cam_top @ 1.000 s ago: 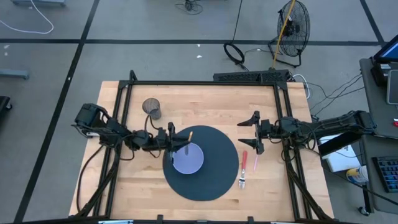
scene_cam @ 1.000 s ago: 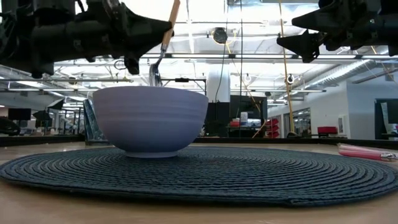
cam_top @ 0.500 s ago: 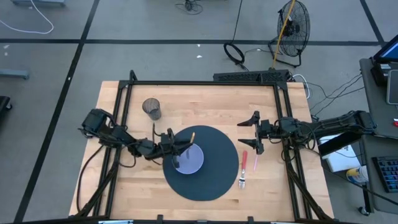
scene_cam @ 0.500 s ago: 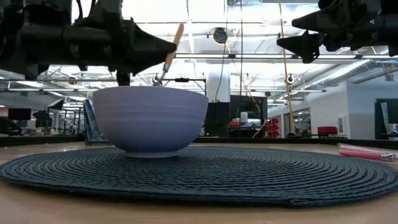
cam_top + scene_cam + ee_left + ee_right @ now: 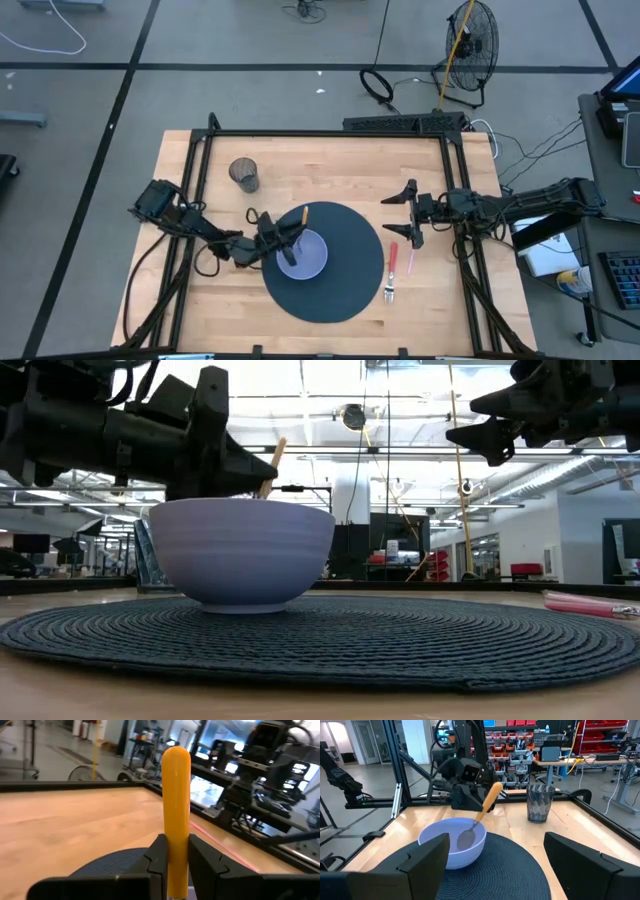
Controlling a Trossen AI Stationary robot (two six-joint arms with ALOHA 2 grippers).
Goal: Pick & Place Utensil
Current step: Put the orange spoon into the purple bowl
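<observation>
A mat (image 5: 345, 270) is laid at the centre of the table (image 5: 330, 170), with a bowl (image 5: 303, 255) set on its left part. A spoon (image 5: 296, 232) is leaned into the bowl. A cup (image 5: 243, 174) is placed upper left of the mat; two utensils (image 5: 400, 265) are laid just right of it.

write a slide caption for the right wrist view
Left tool lowers a yellow-handled spoon into the lavender bowl on the dark mat.

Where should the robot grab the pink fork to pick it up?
Probably the pink handle of the fork, from straight above, fingers either side of its width. It lies flat on the table beside the mat, leaving no room underneath.
</observation>
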